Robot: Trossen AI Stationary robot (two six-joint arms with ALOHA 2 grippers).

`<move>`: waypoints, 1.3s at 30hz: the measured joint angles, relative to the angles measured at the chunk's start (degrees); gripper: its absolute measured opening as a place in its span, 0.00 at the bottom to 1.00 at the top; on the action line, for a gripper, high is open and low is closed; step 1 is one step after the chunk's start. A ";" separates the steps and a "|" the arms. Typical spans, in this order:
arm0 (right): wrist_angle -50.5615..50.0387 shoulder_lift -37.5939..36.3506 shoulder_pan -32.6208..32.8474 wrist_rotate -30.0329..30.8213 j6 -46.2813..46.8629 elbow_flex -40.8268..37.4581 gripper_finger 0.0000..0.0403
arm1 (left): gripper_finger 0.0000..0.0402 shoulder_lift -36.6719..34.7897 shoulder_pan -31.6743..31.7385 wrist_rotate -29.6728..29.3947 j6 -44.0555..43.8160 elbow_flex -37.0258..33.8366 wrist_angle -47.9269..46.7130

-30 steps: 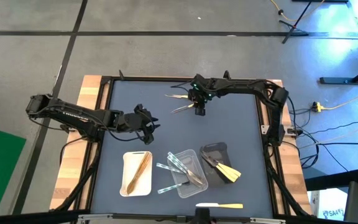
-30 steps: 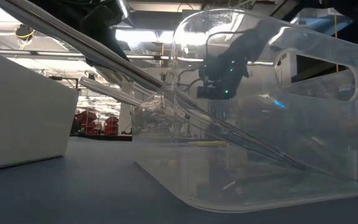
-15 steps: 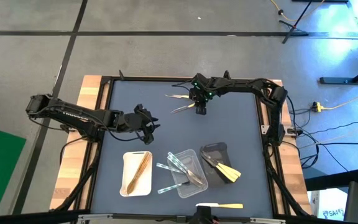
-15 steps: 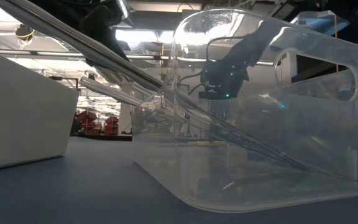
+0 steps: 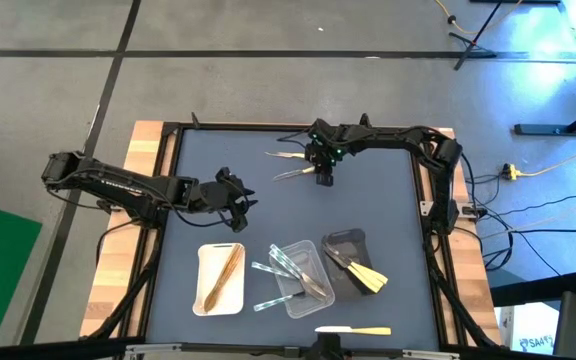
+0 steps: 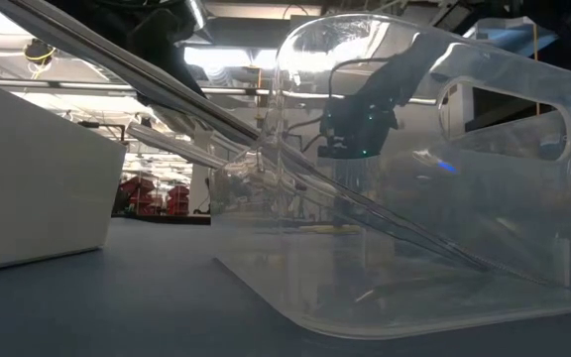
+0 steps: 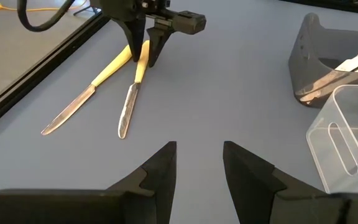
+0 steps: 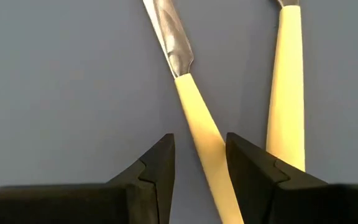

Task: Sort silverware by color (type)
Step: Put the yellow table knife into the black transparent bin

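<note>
The right gripper (image 8: 197,177), fingers spread astride a cream-handled knife (image 8: 201,127), should drop squarely before pinching the handle.

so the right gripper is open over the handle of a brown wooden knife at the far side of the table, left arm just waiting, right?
Not quite: the knife under the right gripper is not brown wood. It has a pale yellow handle and a silvery blade, as the right wrist view shows. The rest holds: the gripper is open over the handle at the far side of the table, and the left gripper waits open above bare table.
</note>
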 joint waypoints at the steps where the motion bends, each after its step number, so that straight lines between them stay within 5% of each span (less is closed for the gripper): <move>1: -0.14 0.22 0.01 -0.02 0.00 0.00 0.33 | 0.31 0.00 0.00 0.00 0.00 0.00 0.00; 25: -2.01 3.33 0.15 -0.48 0.04 0.11 0.32 | 0.31 0.00 0.00 -0.04 0.02 0.00 -0.13; 39: -2.32 3.35 0.15 -0.07 0.37 0.05 0.06 | 0.31 0.02 0.00 -0.04 0.02 0.00 -0.17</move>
